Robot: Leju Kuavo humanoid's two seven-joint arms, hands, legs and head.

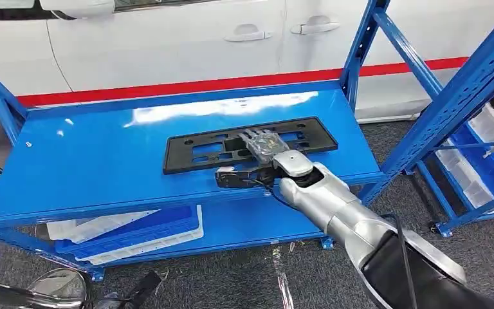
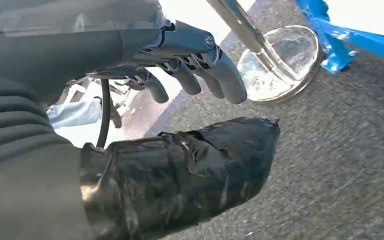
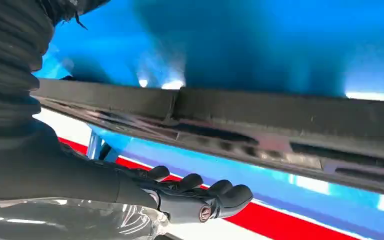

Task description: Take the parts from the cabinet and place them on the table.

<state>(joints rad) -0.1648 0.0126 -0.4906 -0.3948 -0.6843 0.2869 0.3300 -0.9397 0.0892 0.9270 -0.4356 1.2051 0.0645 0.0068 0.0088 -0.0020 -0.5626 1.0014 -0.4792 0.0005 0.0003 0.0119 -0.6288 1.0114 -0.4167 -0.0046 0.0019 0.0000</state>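
A flat black plastic part [image 1: 199, 151] with rectangular cut-outs lies on the blue cabinet shelf [image 1: 90, 167], near its front right. My right hand [image 1: 264, 145] reaches over the part's front edge, fingers stretched out across its top. In the right wrist view the part [image 3: 280, 125] passes between the thumb and the straight fingers [image 3: 195, 197], with a gap showing between the fingers and the part. My left hand [image 2: 190, 75] hangs over the grey floor, fingers loosely curved and holding nothing.
White and blue trays [image 1: 128, 232] lie on the lower shelf. A blue upright [image 1: 360, 45] stands at the shelf's right end, and a second blue rack with bins [image 1: 482, 148] is further right. A white car stands behind. A round shiny disc [image 2: 280, 65] rests on the floor.
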